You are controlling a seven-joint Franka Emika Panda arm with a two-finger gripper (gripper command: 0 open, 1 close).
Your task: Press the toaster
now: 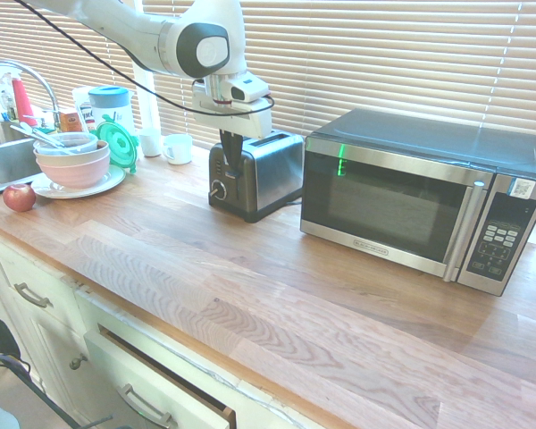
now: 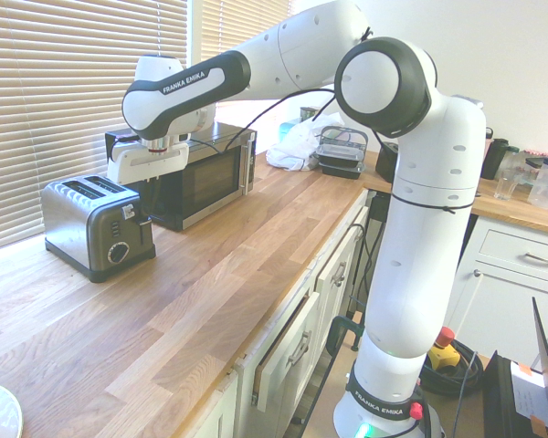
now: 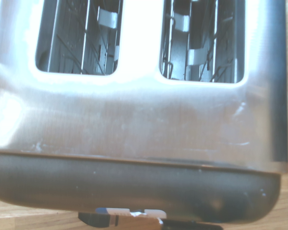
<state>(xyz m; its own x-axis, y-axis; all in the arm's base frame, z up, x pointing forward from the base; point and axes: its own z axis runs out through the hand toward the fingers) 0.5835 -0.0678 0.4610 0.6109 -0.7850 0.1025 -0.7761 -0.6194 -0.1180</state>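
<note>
At the upper middle of the first exterior view, the toaster is seen under the gripper, whose fingers are closed together. Its lever should be pressed firmly from above; slippery steel sides should be avoided.

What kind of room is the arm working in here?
Most likely a kitchen: a stainless steel sink, a steel-and-black microwave and a brushed-steel two-slot toaster on a wooden counter.
</note>
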